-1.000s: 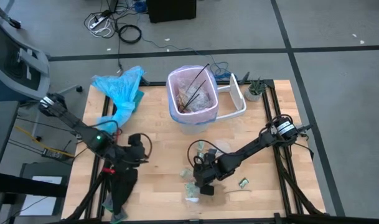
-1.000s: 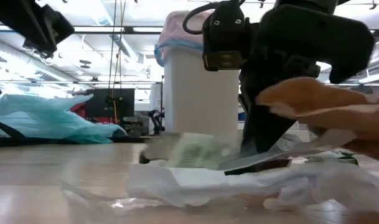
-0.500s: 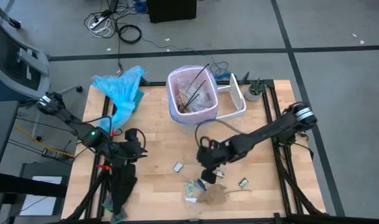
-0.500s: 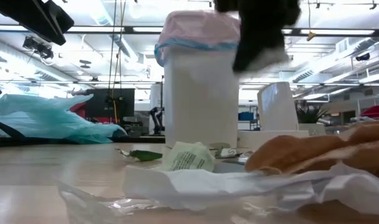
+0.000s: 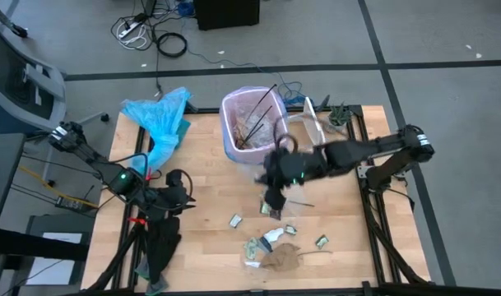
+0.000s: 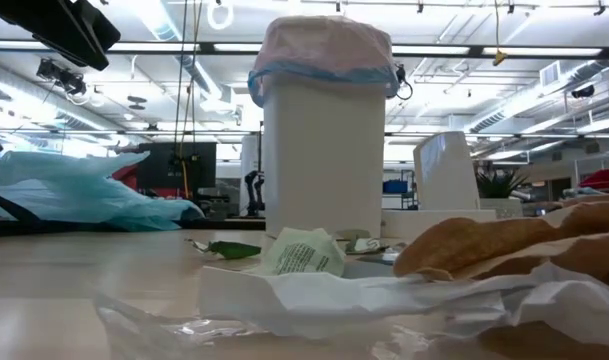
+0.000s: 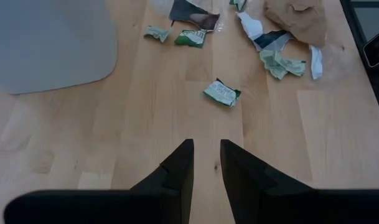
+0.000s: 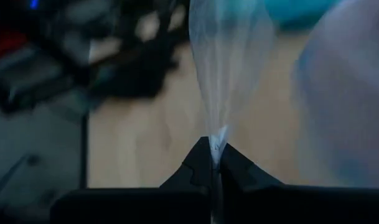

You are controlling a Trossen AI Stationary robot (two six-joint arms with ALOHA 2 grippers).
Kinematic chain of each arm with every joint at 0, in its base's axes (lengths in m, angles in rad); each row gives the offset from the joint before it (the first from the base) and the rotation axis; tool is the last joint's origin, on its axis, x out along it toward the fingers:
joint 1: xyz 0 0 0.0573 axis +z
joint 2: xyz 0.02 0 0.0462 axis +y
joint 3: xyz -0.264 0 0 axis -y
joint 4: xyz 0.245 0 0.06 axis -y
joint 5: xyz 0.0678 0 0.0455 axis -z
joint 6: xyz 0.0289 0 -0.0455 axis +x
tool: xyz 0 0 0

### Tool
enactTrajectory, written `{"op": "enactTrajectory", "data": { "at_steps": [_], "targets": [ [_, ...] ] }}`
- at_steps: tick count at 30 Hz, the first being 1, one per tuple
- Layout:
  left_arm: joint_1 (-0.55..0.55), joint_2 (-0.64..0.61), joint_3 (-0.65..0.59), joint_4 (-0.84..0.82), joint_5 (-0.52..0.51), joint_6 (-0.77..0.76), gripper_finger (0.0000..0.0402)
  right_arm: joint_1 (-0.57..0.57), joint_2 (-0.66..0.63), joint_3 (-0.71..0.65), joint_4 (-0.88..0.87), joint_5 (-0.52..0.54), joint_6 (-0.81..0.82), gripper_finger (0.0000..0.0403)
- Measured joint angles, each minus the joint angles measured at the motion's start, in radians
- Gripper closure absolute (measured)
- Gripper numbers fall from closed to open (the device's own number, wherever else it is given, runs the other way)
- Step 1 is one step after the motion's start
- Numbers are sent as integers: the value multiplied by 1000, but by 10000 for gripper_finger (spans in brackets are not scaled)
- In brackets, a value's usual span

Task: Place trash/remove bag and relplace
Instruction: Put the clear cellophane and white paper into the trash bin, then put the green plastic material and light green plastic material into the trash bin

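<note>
The white bin (image 5: 254, 131), lined with the pale pink bag (image 6: 319, 50), stands at the table's far middle with thin black utensils inside. My right gripper (image 5: 275, 179) hovers just in front of the bin, shut on clear plastic film (image 8: 226, 74). More trash lies toward the near edge: a brown paper piece (image 5: 283, 256), a white scrap (image 5: 271, 237) and small printed wrappers (image 5: 235, 220). My left gripper (image 7: 205, 163) waits at the left, open and holding nothing, above bare wood. My right gripper pinches the clear film at a gathered end (image 8: 215, 142) between its two shut fingers. The film fans out wide beyond the fingertips. In the high view it hangs slack (image 5: 271, 204) below the gripper, clear of the table.
A light-blue plastic bag (image 5: 160, 119) lies at the far left corner. A white lid (image 5: 314, 127) and a small plant (image 5: 339, 117) sit right of the bin. Black cloth (image 5: 161, 242) hangs over the left near edge. Bare wood lies between the left gripper and the scraps.
My right gripper has risen from the scraps near the front edge and swung toward the far edge, up to the bin, tipping nearer to level. The clear film has come up with it, lifted off the table. The other scraps have stayed down.
</note>
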Motion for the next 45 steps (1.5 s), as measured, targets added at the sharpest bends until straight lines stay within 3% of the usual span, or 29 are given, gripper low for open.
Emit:
{"op": "enactTrajectory", "data": {
  "at_steps": [4,9,15,19,29,37,45],
  "targets": [
    [0,0,0,4,0,0,314,-88,0,91,62,93,-104,403],
    [0,0,0,51,-1,0,314,-225,-1,106,222,105,-216,403],
    [0,0,0,58,-4,-26,314,-379,0,106,130,97,-159,396],
    [0,0,0,60,-4,-67,314,-437,5,105,51,15,-123,373],
    [0,0,0,60,-4,-149,314,-458,10,105,60,-38,-118,277],
    [0,0,0,59,-4,-133,314,-458,-11,105,-3,-41,-125,235],
    [0,0,0,57,-4,-126,314,-438,-108,105,-219,-265,-17,234]
  ]
}}
